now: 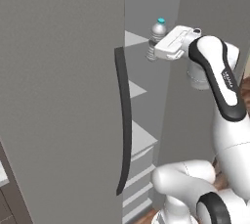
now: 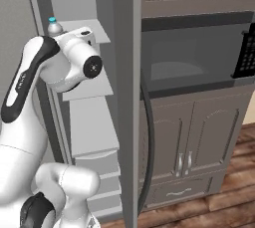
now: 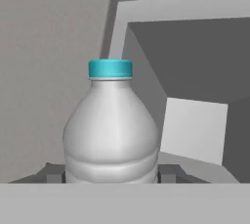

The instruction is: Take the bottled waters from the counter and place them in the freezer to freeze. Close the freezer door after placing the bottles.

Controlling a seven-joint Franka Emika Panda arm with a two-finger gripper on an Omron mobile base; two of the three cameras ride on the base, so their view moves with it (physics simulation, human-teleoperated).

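A clear greyish bottled water (image 3: pixel 111 130) with a teal cap stands upright between my fingertips (image 3: pixel 54 173), and my gripper (image 3: pixel 111 175) is shut on its lower body. In the left base view the gripper (image 1: pixel 152 52) holds the bottle (image 1: pixel 157 32) high up in front of the open freezer (image 1: pixel 146 3), just above a white shelf (image 1: pixel 133 38). From the right, the bottle's cap and shoulder (image 2: pixel 54 27) peek over my hand beside an upper shelf (image 2: pixel 97 30). The counter is out of view.
The open freezer door (image 1: pixel 58 96) with its long dark handle (image 1: pixel 125 120) stands close on the right of my arm. More white shelves (image 1: pixel 141 139) lie below. A built-in microwave (image 2: pixel 184 60) and cabinet doors (image 2: pixel 189 137) sit to the right, over a wooden floor (image 2: pixel 224 202).
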